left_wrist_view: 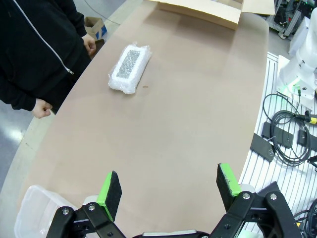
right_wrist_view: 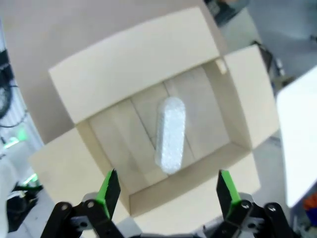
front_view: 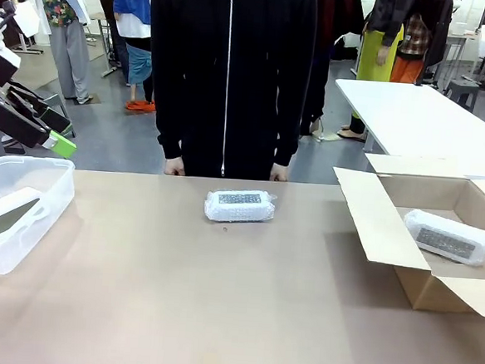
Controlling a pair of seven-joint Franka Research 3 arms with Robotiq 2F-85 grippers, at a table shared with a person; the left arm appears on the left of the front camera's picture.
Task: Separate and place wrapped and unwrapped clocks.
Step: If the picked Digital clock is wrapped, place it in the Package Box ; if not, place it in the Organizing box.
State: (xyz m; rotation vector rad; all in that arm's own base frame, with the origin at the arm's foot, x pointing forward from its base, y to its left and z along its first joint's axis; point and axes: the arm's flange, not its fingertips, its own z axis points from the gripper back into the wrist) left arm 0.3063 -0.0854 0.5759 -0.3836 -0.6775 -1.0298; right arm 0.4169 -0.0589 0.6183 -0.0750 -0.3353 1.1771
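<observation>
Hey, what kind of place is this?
Probably a robotics lab or workshop: the left end effector hangs over a brown-covered table, cables lie beside it, and a white table stands behind.

my right gripper [right_wrist_view: 164,192] hangs wide open above the cardboard box [right_wrist_view: 124,69] holding 1 wrapped clock [right_wrist_view: 170,135].

I had broad bare tabletop [front_view: 217,305] on my side of the middle wrapped clock [front_view: 239,205], with nothing over or around it. Just behind it, a person [front_view: 230,64] stood at the far edge. The cardboard box's open flap [front_view: 377,221] walled off the right, and a plastic tub [front_view: 58,194] the left.
</observation>
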